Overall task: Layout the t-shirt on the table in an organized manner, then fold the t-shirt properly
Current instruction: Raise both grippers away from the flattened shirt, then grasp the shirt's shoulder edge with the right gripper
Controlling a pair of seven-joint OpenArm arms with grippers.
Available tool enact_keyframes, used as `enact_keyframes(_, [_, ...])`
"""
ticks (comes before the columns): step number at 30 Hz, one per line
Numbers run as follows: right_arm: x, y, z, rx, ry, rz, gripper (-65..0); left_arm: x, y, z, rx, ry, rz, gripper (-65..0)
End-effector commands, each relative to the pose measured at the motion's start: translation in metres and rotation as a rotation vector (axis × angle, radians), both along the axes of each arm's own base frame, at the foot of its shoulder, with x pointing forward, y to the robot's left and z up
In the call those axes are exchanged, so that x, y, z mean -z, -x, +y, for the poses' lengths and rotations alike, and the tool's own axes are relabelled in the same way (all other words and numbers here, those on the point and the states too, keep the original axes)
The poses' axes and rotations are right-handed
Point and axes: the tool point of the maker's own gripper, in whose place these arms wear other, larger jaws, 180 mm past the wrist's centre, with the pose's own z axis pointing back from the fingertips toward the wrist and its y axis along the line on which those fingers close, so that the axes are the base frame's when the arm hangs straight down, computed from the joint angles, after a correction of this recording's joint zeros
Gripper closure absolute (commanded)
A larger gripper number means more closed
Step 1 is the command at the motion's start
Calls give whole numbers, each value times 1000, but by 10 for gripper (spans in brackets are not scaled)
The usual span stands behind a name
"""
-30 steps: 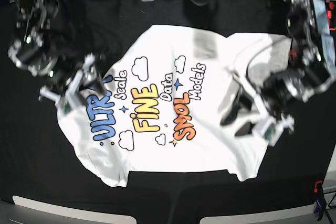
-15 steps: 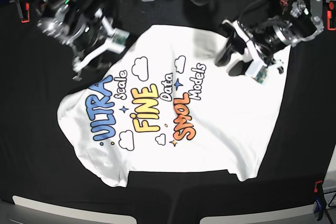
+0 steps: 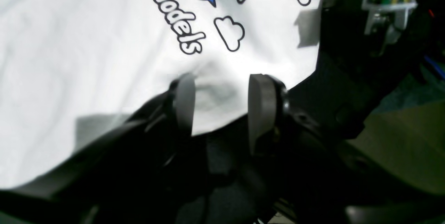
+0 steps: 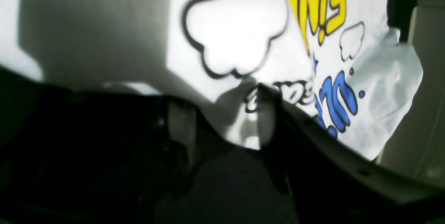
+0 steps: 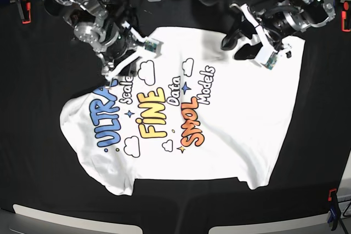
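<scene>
Both claws shifted over t-shirt (image 5: 219, 119) top edge

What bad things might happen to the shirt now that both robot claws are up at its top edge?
1. The shirt lies print up, with its lower left corner still rumpled. Folding now would likely trap those wrinkles.
2. Both grippers, left and right, hang open over the far edge. An uneven pinch might skew the shirt on the table.
3. The left gripper might also pinch the black cloth beside the hem.
</scene>
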Motion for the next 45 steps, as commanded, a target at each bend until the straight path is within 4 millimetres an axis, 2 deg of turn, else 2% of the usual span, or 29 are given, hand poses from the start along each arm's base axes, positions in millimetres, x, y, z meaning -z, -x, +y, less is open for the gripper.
enact_keyframes(1, [0, 1, -3, 0, 19, 5, -197, -11, -4, -2, 1, 27, -37, -234])
enact_keyframes(6, [3, 6, -5, 15, 45, 9, -8, -12, -4, -2, 1, 26, -38, -235])
enact_keyframes(7, [2, 5, -5, 23, 44, 2, 0, -12, -4, -2, 1, 26, -38, -235])
enact_keyframes(14, [-38, -20, 8, 70, -25, -126, 0, -12, -5, -2, 1, 27, -40, -235])
enact_keyframes(22, [-101, -84, 15, 134, -135, -330, 0, -12, -5, -2, 1, 26, -40, -235])
enact_keyframes(25, [-122, -104, 31, 155, -219, -361, 0, -12, -5, -2, 1, 27, -40, -235])
enact_keyframes(28, [-134, -120, 51, 174, -294, -371, 0, -12, -5, -2, 1, 26, -40, -235])
enact_keyframes(31, [-132, -138, 65, 201, -322, -363, 0, -12, -5, -2, 1, 26, -40, -235])
enact_keyframes(36, [-108, -166, 72, 267, -293, -318, 0, -12, -5, -2, 1, 26, -40, -235])
enact_keyframes(39, [-92, -168, 75, 317, -264, -272, 0, -12, -5, -2, 1, 26, -40, -235])
enact_keyframes(42, [-87, -163, 79, 362, -241, -240, -12, -12, -5, -2, 1, 27, -40, -235])
enact_keyframes(45, [-89, -161, 90, 371, -254, -227, -228, -12, -5, -2, 1, 26, -40, -235])
